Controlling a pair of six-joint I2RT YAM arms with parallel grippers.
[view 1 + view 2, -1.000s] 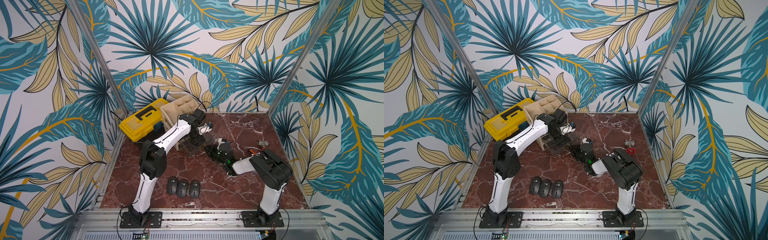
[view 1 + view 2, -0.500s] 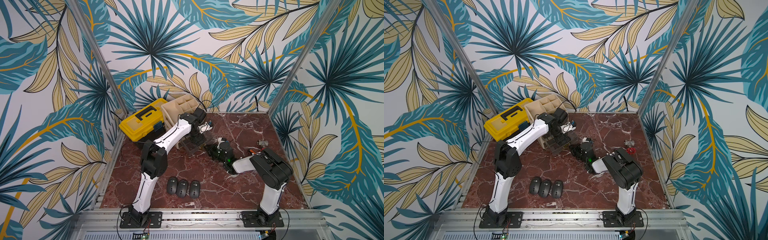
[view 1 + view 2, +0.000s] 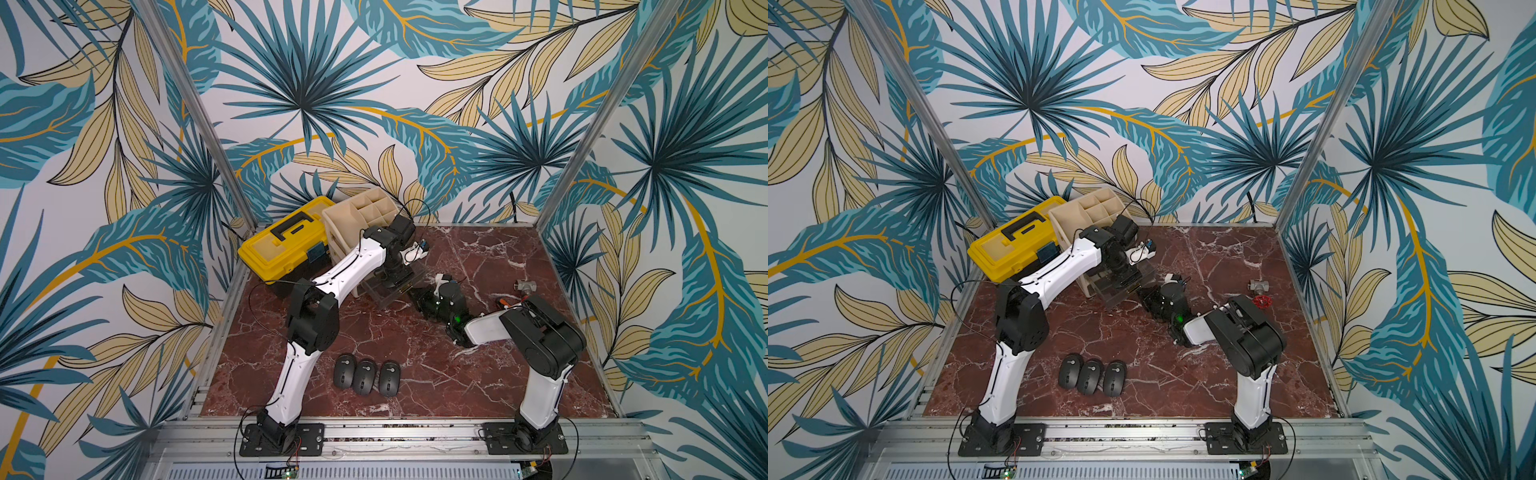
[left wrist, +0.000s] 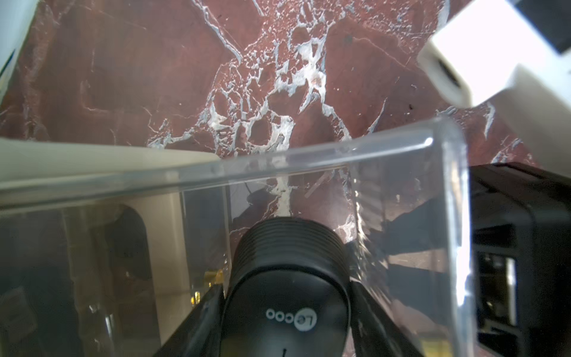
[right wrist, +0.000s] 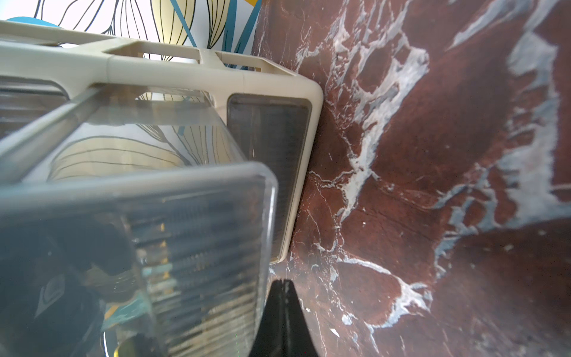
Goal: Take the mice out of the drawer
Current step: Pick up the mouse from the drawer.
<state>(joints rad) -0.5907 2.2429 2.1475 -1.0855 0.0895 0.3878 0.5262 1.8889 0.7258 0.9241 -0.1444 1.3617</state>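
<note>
The clear plastic drawer (image 3: 384, 297) (image 3: 1116, 296) stands pulled out of the beige organizer. My left gripper (image 3: 395, 282) (image 4: 285, 293) reaches down into it. Its fingers (image 4: 210, 306) press both sides of a dark grey mouse (image 4: 289, 278) with a white logo, so it is shut on that mouse. My right gripper (image 3: 415, 293) (image 5: 282, 282) is shut and empty, low on the table beside the drawer's front corner (image 5: 265, 216). Three more mice (image 3: 364, 377) (image 3: 1090, 377) lie side by side on the marble near the front.
A yellow toolbox (image 3: 291, 245) sits at the back left against the beige organizer (image 3: 361, 216) (image 5: 278, 80). A grey valve with a red handle (image 3: 1260, 295) lies at the right, behind the right arm. Patterned walls close in three sides.
The left gripper's jaws have narrowed onto the mouse inside the drawer. The right arm has barely moved, and the three mice on the table lie as before.
</note>
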